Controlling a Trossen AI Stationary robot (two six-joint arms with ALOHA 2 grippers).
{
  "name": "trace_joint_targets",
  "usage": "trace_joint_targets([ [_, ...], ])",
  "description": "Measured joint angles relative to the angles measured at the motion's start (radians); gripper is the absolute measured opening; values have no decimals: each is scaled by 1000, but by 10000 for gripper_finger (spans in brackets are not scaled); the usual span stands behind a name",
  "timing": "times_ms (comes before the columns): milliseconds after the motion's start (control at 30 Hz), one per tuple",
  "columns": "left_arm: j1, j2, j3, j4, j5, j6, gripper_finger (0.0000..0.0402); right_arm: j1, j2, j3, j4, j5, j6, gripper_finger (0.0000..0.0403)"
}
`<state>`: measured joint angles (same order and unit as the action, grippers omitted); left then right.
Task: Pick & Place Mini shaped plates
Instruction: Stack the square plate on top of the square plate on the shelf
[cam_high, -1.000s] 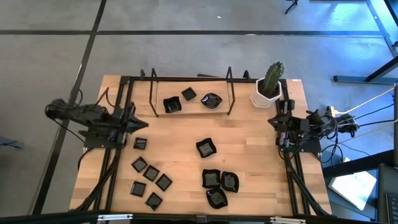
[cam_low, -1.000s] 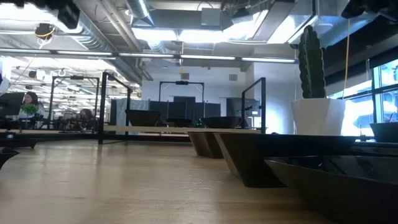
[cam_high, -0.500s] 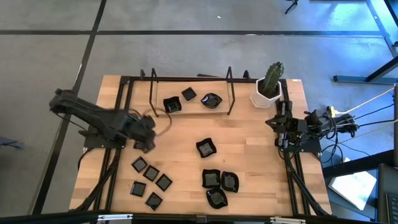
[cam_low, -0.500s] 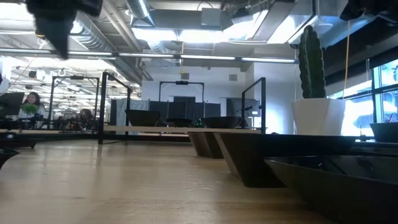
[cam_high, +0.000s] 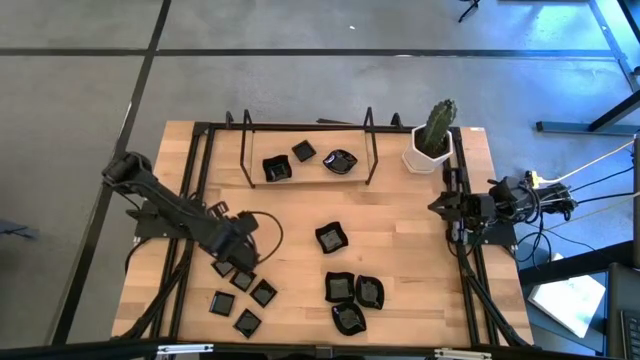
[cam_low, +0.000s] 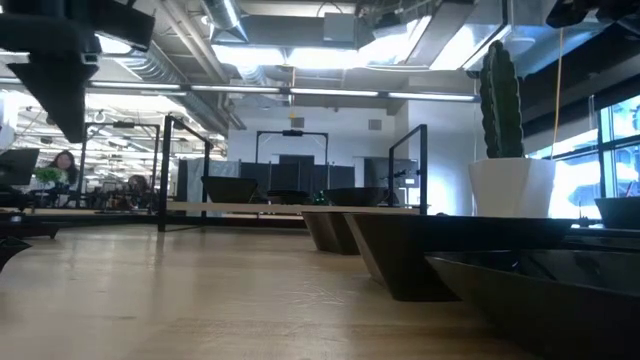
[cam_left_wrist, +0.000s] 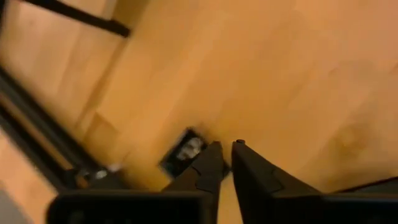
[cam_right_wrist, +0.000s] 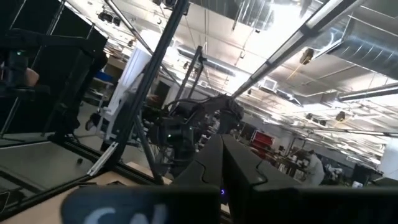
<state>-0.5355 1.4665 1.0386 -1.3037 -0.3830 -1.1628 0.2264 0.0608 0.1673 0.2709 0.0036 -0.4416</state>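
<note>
Glossy black mini shaped plates (cam_high: 345, 290) on a pale wood table (cam_high: 400, 250), green cactus (cam_high: 437, 126) in white pot (cam_high: 423, 156).

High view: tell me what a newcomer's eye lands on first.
The left gripper reaches out over the wooden table, above a cluster of little flat square plates near the front left. Four larger black plates sit at centre and front, three more on the raised rack at the back. A cactus in a white pot stands at the back right, near the parked right gripper.

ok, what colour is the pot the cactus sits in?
White. The cactus pot shows best in the low view, at the table's far right.
</note>
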Motion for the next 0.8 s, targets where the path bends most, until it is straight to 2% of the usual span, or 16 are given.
trace_joint_targets([
  [267,67,-101,-1,-68,-25,-2,141,0,0,0,-12,-3,40,18],
  [467,204,-172,-2,-34,51,115,210,0,0,0,-18,-8,42,15],
  [567,262,-191,-48,87,85,135,227,0,0,0,-18,-7,42,14],
  [667,298,-190,-133,208,187,136,232,0,0,0,-22,-7,41,14],
  [800,309,-179,-213,232,290,96,232,0,0,-1,-23,-7,41,14],
])
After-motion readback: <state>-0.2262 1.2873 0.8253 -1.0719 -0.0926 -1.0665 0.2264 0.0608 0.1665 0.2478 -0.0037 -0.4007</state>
